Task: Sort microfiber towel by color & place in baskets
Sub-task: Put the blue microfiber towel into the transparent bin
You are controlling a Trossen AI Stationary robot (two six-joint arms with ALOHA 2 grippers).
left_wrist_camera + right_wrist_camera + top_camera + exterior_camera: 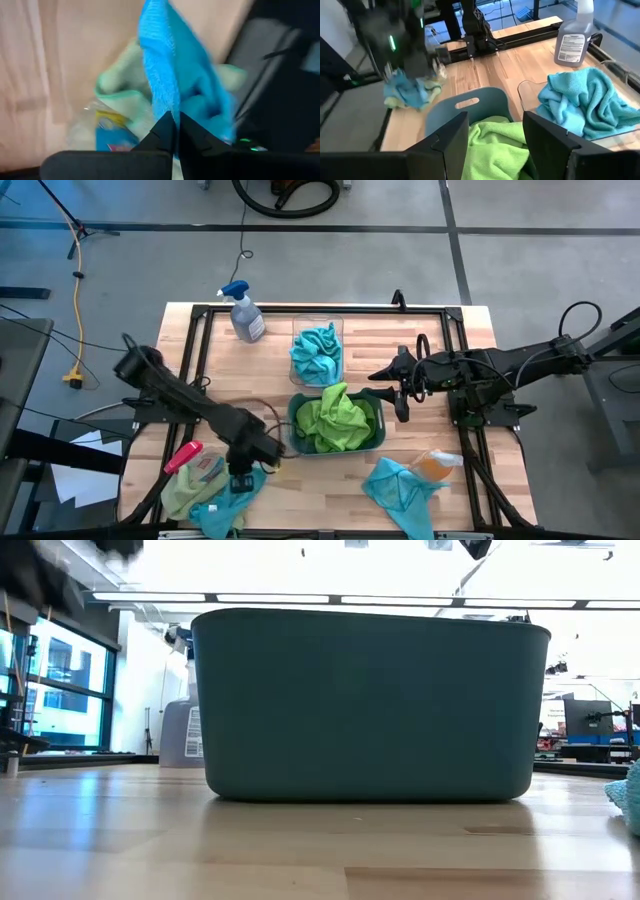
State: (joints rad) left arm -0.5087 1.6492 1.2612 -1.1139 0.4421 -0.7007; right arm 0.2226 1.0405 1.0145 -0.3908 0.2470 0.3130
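Pinched in the closed left gripper (175, 131), a blue towel (172, 75) lay well short of the clear bin (318, 350); the half-open, empty right gripper (495, 137) hovered nearer the bins.

- The clear plastic spray bottle with a blue trigger (574, 40), standing well beyond the right gripper (495, 145), carried a white label with dark print, too small to read.
- No other text, brand, number or sign was readable.
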